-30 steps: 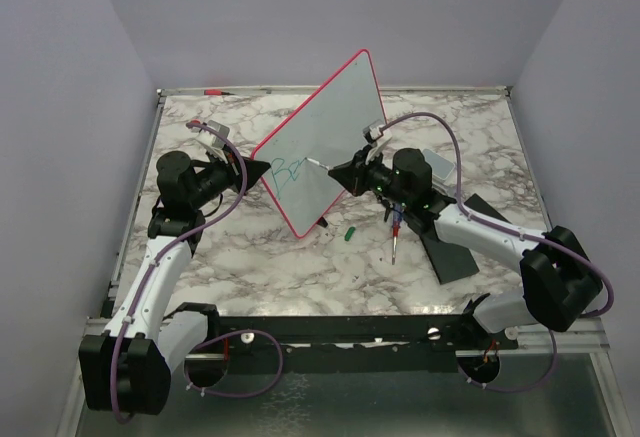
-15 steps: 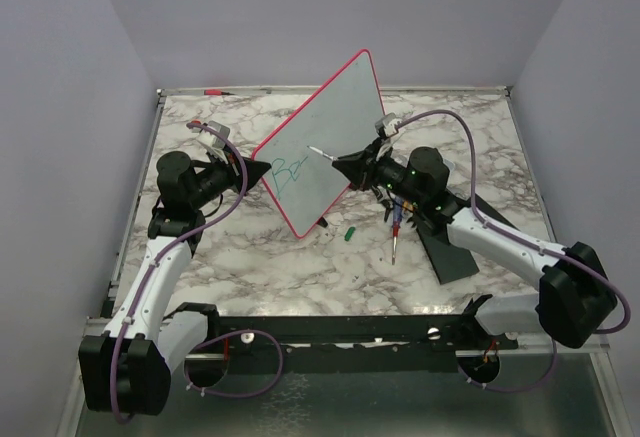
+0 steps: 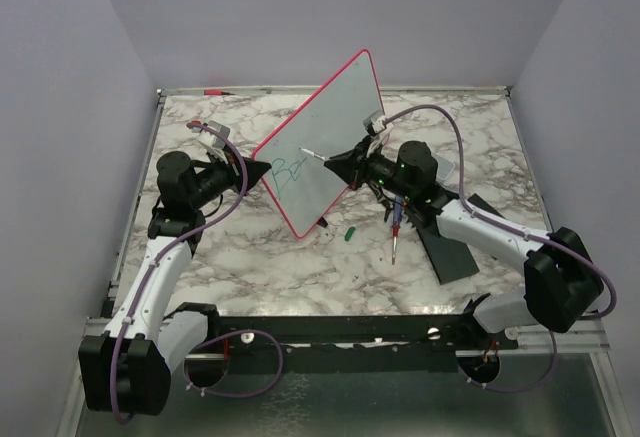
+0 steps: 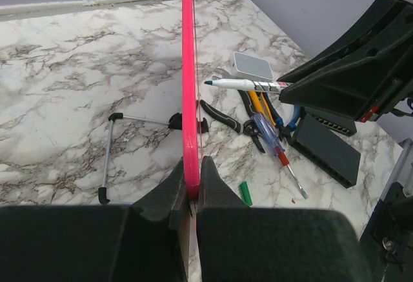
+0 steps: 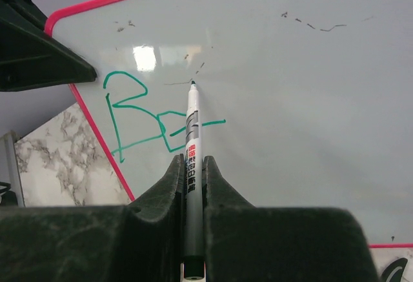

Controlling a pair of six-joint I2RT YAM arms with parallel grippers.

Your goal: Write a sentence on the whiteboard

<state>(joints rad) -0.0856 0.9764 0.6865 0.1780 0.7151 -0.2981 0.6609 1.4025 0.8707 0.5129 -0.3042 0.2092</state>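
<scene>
The whiteboard [image 3: 330,127] stands up on one long edge, turned at an angle, between the two grippers. It is white with a thin pink rim [image 4: 188,69]. Green letters [image 5: 139,117] that look like "Be" are on its face (plus a few faint old smudges).

The left gripper [image 4: 191,179] is squeezed tight on the rim at the board's top corner, one finger on each face. The right gripper [image 5: 191,172] is closed tight on a marker [image 5: 191,124], which sticks out straight ahead of its fingers. The marker's tip is right at the board, just up and right of the green letters. I cannot tell if it touches.

On the marble table [image 3: 250,267] under the right gripper lie a screwdriver [image 4: 274,143], pliers [image 4: 226,117] and a little green cap [image 4: 246,193].
</scene>
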